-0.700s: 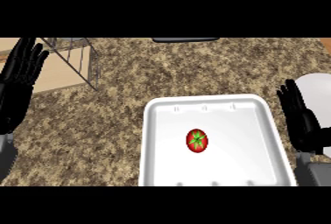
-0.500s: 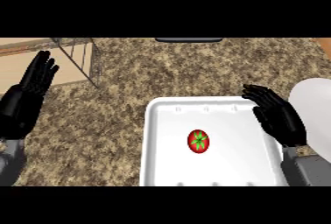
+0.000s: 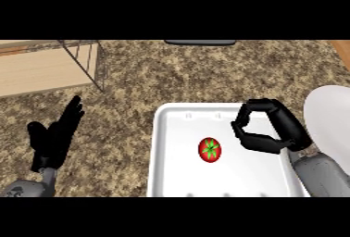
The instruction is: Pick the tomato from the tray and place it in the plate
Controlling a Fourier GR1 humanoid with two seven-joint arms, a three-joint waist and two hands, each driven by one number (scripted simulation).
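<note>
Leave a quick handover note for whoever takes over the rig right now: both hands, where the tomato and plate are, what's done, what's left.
Right hand: over the right side of the tray, fingers and thumb curved toward each other, holding nothing, just right of the tomato.
Left hand: open, fingers straight, resting over the counter at the left.
Tomato: lying in the middle of the tray, not gripped.
Plate: white, at the right edge of the view, only partly visible.
Done: nothing picked.
Left: close the right hand on the tomato, lift it, carry it right, set it in the plate.
</note>
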